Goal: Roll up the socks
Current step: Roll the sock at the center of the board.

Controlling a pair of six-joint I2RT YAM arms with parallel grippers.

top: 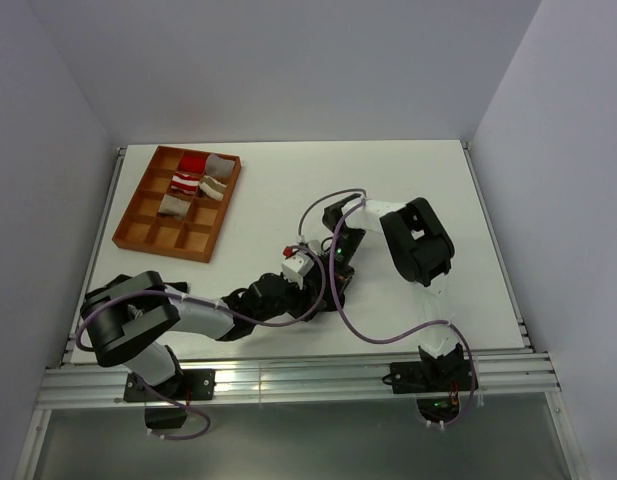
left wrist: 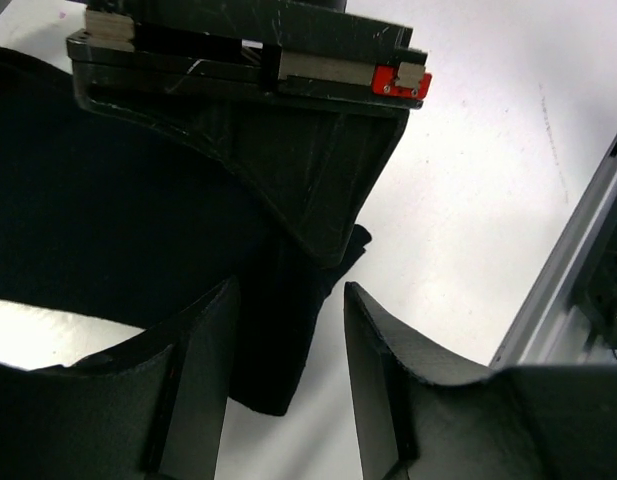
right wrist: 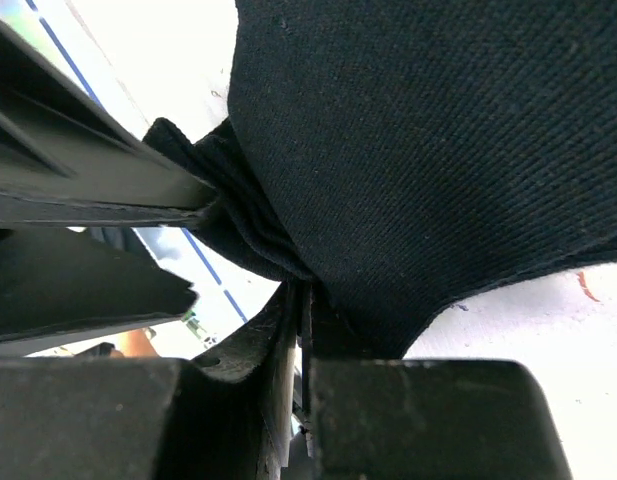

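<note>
Smooth white tabletop beneath a crumpled, finely knit black sock

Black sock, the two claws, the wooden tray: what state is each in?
black sock: bunched where pinched
right gripper: shut on the black sock
left gripper: open, jaws astride the black sock
wooden tray: rolled bundles in its far compartments

Wooden divider tray far-left on white table; fabric bundles in far compartments.
</note>
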